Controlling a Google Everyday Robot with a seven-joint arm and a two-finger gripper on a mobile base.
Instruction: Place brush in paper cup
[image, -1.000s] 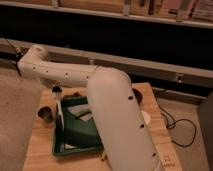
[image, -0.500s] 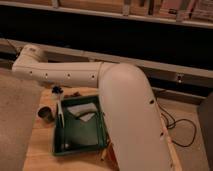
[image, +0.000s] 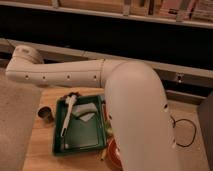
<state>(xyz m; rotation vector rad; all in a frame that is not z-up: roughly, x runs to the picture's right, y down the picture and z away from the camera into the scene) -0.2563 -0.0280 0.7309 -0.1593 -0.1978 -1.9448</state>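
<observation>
— Green tray (image: 80, 145) on the wooden table (image: 40, 150). Brush (image: 67, 116) inside it?
— Yes, lying along the tray's left side, bristles at the far end. Dark cup (image: 46, 114) stands just outside that wall.
— Gripper?
— Not visible; it lies somewhere past the white arm's (image: 65, 76) bend at far left. It is shut; cannot tell any hold.

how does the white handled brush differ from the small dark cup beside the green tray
The white-handled brush lies flat inside the green tray; the small dark cup stands upright outside it on the wooden table. The brush is long and pale, the cup short and dark. The gripper is out of view.
</observation>
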